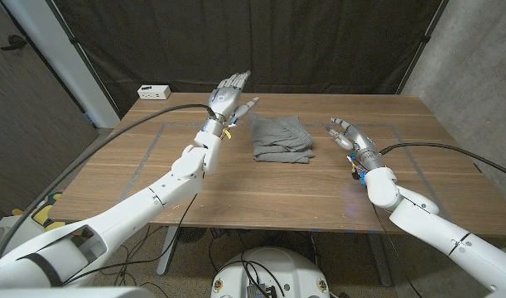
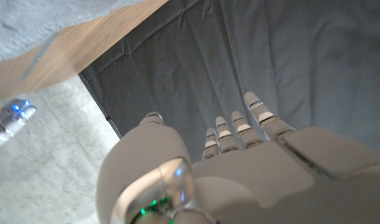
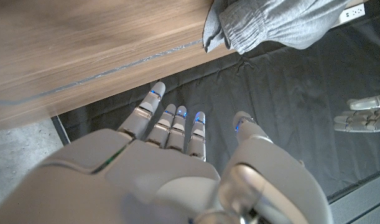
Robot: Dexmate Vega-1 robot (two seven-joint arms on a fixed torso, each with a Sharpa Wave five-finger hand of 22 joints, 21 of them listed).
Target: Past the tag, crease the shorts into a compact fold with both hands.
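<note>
With the grey shorts lying already folded into a compact bundle mid-worktop, the left hand and right hand hover either side of them, fingers spread and empty, suggesting only a final pressing or withdrawal remains.

Head camera high, looking down over table. Wrist cameras close behind own hands, facing dark curtain. All share grey shorts.

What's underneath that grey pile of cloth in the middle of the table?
The folded grey shorts lie straight on the wooden table, with bare wood around them. Whatever lies beneath or inside the folds is covered and cannot be seen.
</note>
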